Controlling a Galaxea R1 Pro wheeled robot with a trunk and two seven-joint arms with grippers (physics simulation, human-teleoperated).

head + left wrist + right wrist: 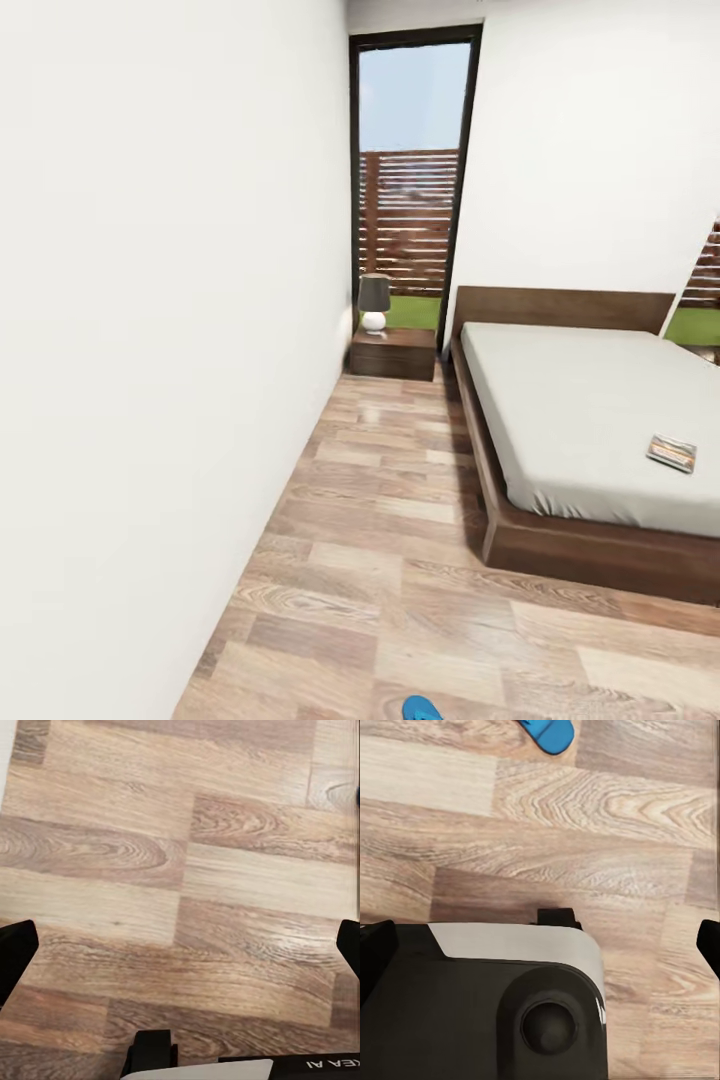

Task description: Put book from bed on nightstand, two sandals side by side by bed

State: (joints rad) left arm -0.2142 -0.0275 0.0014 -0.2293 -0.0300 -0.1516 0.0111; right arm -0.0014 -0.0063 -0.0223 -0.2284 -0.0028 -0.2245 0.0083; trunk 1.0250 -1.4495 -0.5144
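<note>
Ahead, the nightstand (392,352) with its lamp (374,302) sits at twelve o'clock by the window (411,170), the bed (560,440) lies toward two o'clock, and the book (672,452) rests about midway across it at three. One blue sandal (421,710) (only its tip) peeks in at six o'clock on the wood floor (380,560). The left gripper (180,945) and right gripper (540,945) both hang over the planks with jaws spread wide, holding nothing.

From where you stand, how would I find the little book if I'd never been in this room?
Find the big bed with the pale grey mattress and dark wooden frame, on the right of the room. The book lies flat on the mattress near its foot end, about midway across. It is the sole thing lying on that plain sheet: small, thin, dark-covered, with an orange band.
</note>
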